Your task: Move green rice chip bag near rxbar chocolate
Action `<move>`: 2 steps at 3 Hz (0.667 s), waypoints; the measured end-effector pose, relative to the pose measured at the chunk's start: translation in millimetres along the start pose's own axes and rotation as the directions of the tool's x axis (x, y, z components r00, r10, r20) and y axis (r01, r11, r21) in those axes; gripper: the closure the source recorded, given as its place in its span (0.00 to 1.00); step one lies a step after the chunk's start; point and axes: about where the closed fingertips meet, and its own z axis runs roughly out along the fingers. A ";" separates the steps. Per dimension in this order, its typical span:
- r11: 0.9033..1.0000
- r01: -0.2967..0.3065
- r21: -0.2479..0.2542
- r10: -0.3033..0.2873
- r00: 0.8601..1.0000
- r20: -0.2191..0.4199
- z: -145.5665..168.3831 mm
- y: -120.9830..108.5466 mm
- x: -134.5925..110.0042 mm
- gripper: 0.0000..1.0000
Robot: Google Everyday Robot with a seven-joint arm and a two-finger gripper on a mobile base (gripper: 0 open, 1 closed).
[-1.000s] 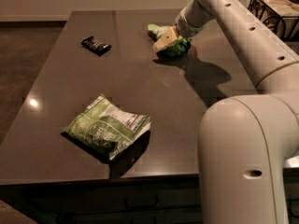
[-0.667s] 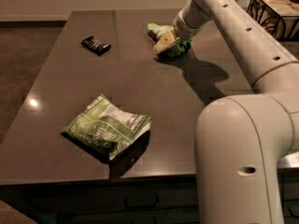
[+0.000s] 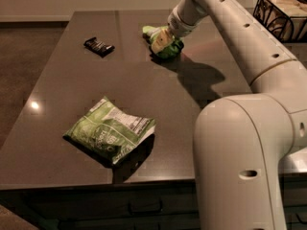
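The green rice chip bag (image 3: 168, 46), small, lumpy and lime green with a pale patch, is at the far middle of the dark table (image 3: 144, 87). My gripper (image 3: 163, 36) reaches in from the upper right and is closing on the bag, which still rests on the tabletop. The rxbar chocolate (image 3: 99, 46), a thin black wrapper with faint white print, lies flat at the far left of the table. It is about a hand's width to the left of the bag.
A larger flat green bag with a white nutrition label (image 3: 110, 131) lies near the table's front edge. A dark wire basket (image 3: 283, 13) stands at the far right. My white arm and base (image 3: 240, 166) fill the right foreground.
My gripper has moved left with the green rice chip bag in it, closer to the rxbar chocolate. The rxbar and the flat green bag have not moved.
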 end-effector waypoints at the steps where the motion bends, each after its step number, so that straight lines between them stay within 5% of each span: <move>1: 0.996 0.080 -0.047 -0.078 0.996 0.037 -6.7 28.7 -22.7 0.87; 2: 0.980 0.175 -0.094 -0.168 0.982 0.084 -12.2 61.8 -46.2 1.00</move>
